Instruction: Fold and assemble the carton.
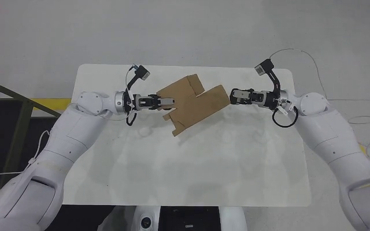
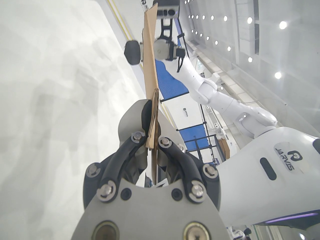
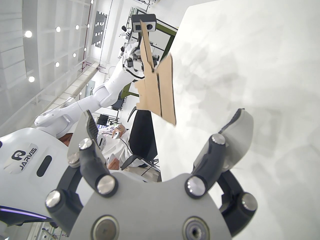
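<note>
A flat brown cardboard carton (image 1: 193, 103) hangs above the middle of the white table (image 1: 191, 167), flaps spread. My left gripper (image 1: 169, 102) is shut on its left edge; in the left wrist view the carton (image 2: 151, 76) runs edge-on from between the fingers (image 2: 147, 116), the gripper (image 2: 153, 116) clamped on it. My right gripper (image 1: 232, 96) stands open just off the carton's right edge, not touching. In the right wrist view the carton (image 3: 160, 91) floats beyond the spread fingers (image 3: 87, 126), my right gripper (image 3: 162, 123) holding nothing.
The table's near half (image 1: 191, 173) is bare white surface. The table edges lie beyond both arms, with grey floor around.
</note>
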